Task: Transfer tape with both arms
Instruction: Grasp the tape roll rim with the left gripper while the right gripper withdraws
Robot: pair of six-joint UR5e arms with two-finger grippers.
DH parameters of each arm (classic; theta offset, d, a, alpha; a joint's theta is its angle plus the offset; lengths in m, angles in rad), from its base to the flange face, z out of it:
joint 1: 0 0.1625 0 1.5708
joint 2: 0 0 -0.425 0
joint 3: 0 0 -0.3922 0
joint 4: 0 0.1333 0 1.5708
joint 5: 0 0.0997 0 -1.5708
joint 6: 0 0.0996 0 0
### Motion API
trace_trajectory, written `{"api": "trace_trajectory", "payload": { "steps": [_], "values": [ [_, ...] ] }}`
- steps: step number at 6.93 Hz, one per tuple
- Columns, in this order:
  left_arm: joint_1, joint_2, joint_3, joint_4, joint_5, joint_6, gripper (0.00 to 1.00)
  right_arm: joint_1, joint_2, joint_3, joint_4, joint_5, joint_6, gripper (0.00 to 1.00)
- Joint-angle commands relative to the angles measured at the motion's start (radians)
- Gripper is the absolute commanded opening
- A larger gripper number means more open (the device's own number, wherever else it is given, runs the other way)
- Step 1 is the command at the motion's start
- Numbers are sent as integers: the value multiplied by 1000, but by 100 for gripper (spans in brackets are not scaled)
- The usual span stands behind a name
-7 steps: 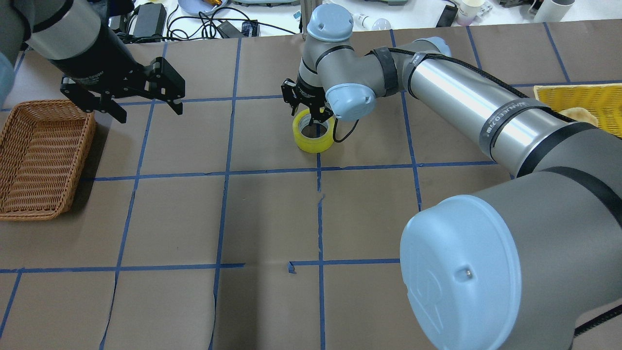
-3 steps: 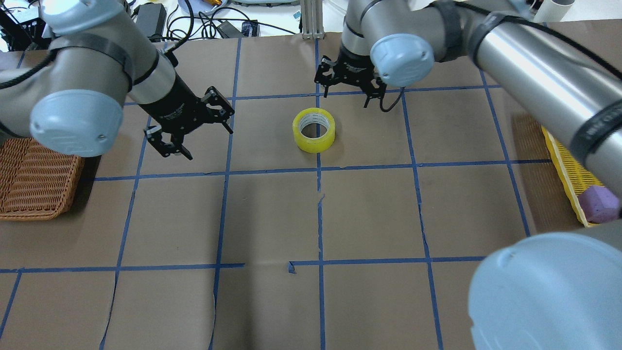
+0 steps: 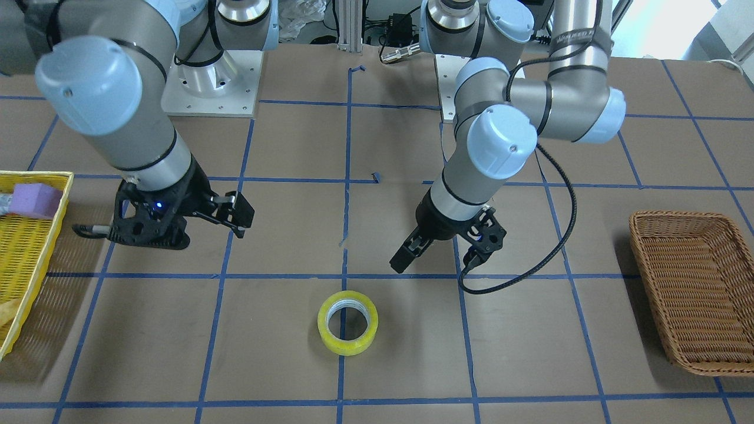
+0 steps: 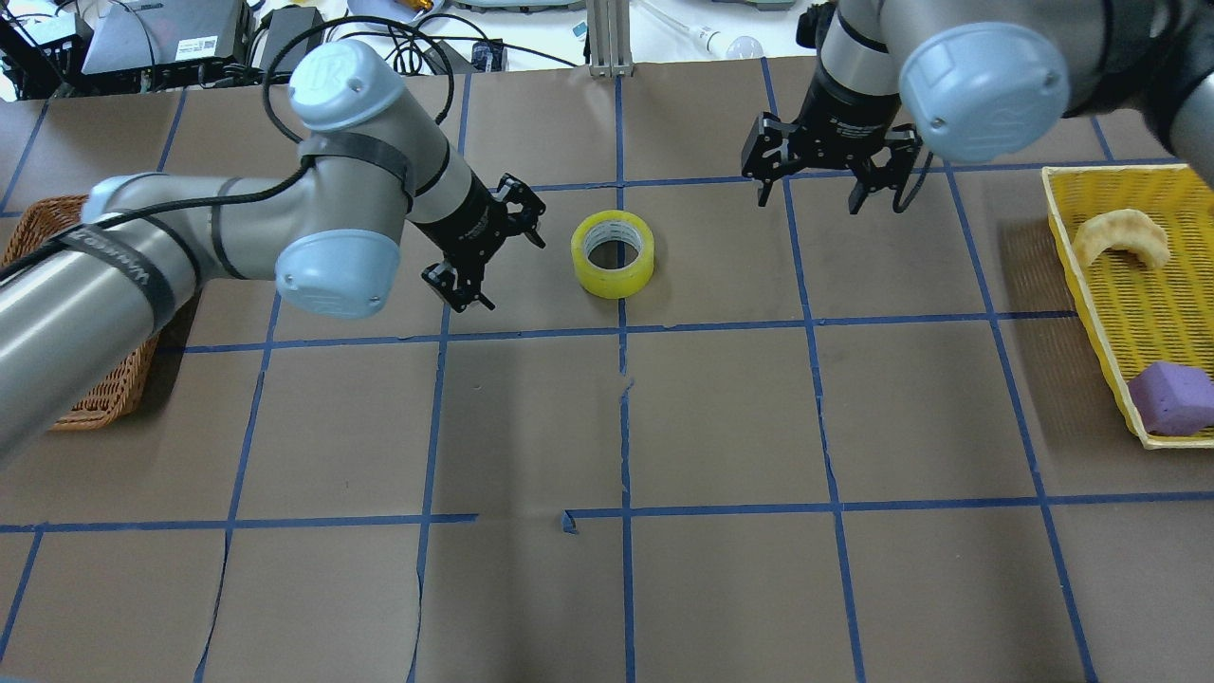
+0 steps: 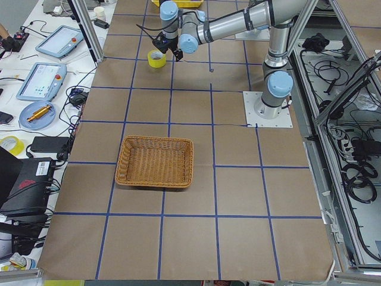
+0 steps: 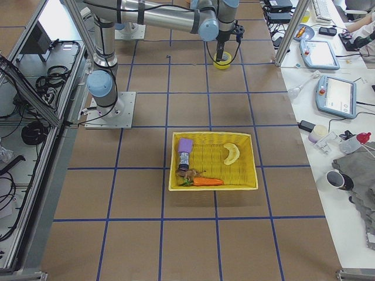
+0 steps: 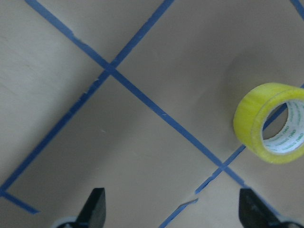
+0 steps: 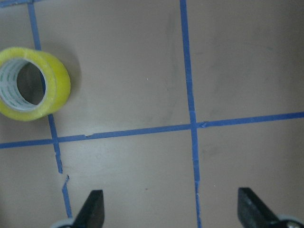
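Quick rundown for you: the tape (image 4: 612,286) lies flat on the table (image 4: 721,417), hole up, and neither gripper has it. It sits right across the blue line (image 4: 624,427) that runs down the middle away from the robot, a little short of the cross line behind it. In the left wrist view you can make out the whitish core with some print on it.

The left gripper (image 4: 515,275) hangs well above the table, off to the robot's left of the tape. Its fingers are spread wide with nothing in them. In the left wrist view all you get between the two tips is brown paper and blue lines, and the tape sits off toward the right edge. The gripper comes in at a slant, not straight down.

The right gripper (image 4: 808,204) is on the other side and well apart from the tape, clearly farther off than the left one. Same story there: fingers wide apart and empty. In the right wrist view the tape sits up in the left corner, nowhere near the tips.

So the tape is between the two grippers, much nearer the left.

Other stuff on the table: a basket (image 3: 686,282) out on the robot's left, partly hidden behind the left arm in the overhead view. On the robot's right there's a yellow tray (image 4: 1060,213) with a purple block (image 4: 1171,398) and a pale curved piece (image 4: 1119,237) in it.
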Motion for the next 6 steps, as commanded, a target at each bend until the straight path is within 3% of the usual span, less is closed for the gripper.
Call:
{"api": "trace_trajectory", "payload": {
  "steps": [1, 2, 3, 4, 5, 6],
  "values": [
    [-68, -157, 99, 129, 0, -177, 100, -2, -119, 37, 117, -14, -4, 100],
    [-85, -221, 157, 129, 0, -208, 92, -3, -95, 25, 110, -3, -21, 100],
    [-102, -252, 164, 132, 3, -204, 74, -11, -95, 24, 110, -1, -60, 100],
    [-106, -263, 161, 125, 0, -187, 42, -23, -92, 24, 115, -18, -120, 100],
    [-106, -268, 161, 116, -2, -186, 0, -28, -106, 21, 123, -24, -121, 100],
    [-106, -269, 163, 117, 0, -184, 0, -23, -133, 27, 121, -23, -117, 100]
  ]
}}
